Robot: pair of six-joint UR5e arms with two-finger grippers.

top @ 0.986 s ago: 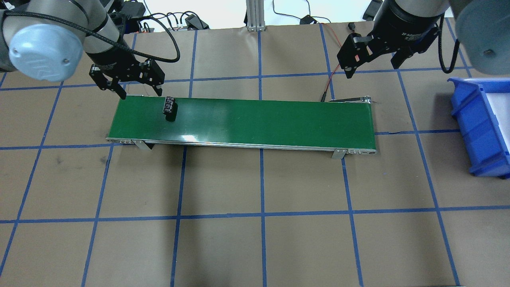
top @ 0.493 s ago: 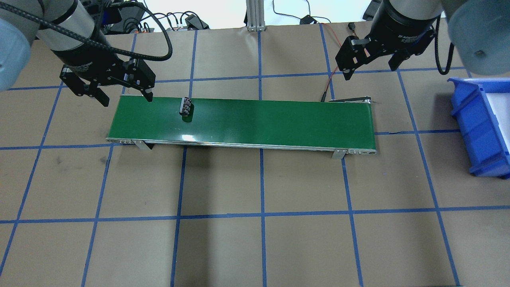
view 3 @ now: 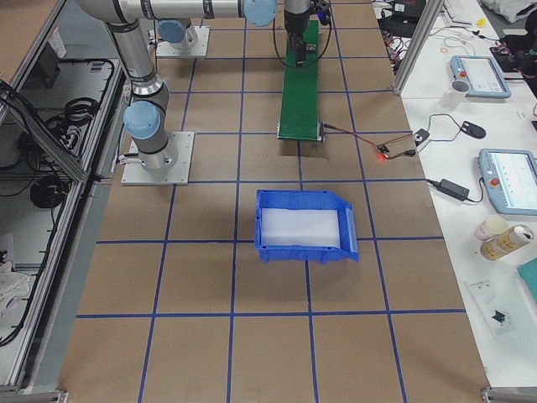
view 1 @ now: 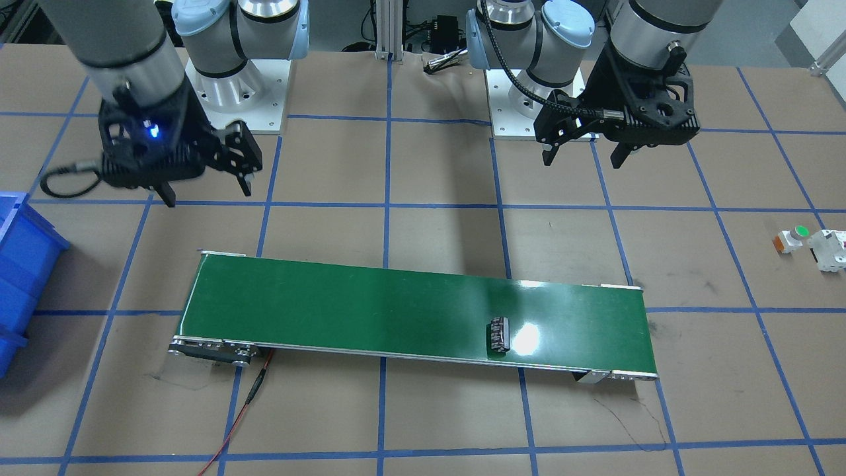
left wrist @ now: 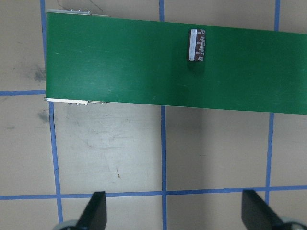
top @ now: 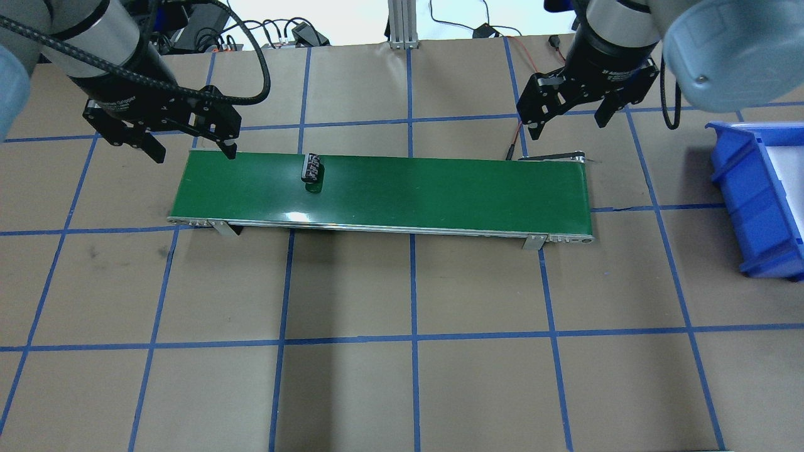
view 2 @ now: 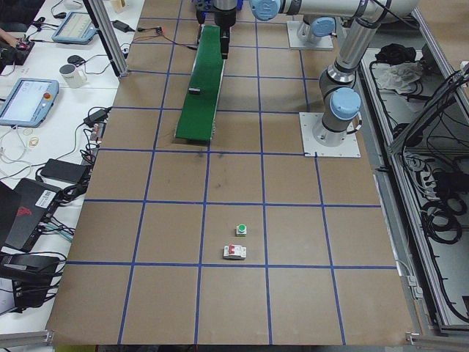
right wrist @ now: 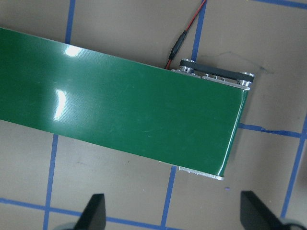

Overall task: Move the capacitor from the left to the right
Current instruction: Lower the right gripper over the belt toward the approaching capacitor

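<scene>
The small dark maroon cylinder capacitor [top: 312, 168] is lying on its side on the long green conveyor belt [top: 440, 188]. It is sitting in the belt's left part, close to the far edge, the one away from the robot. Its long axis is pointing across the belt, not along it.

The left gripper [top: 194, 152] is hanging at the far left corner of the belt, with its two fingers spread wide and holding nothing. The capacitor is lying to the right of it, near but not touching. The right gripper [top: 568, 125] is hanging past the far edge near the belt's right end, also spread and empty, well apart from the capacitor.

So the left arm is the nearer one, but I am judging that the pick-up is belonging to the right gripper at the right end. There the fingers should be closing along the belt's length, on the round body.

The far edge is close, so an endwise push is risking a fall. The brown paper-covered table [top: 402, 376] is giving open room around, and a blue plastic bin [top: 754, 207] is standing further right.
</scene>
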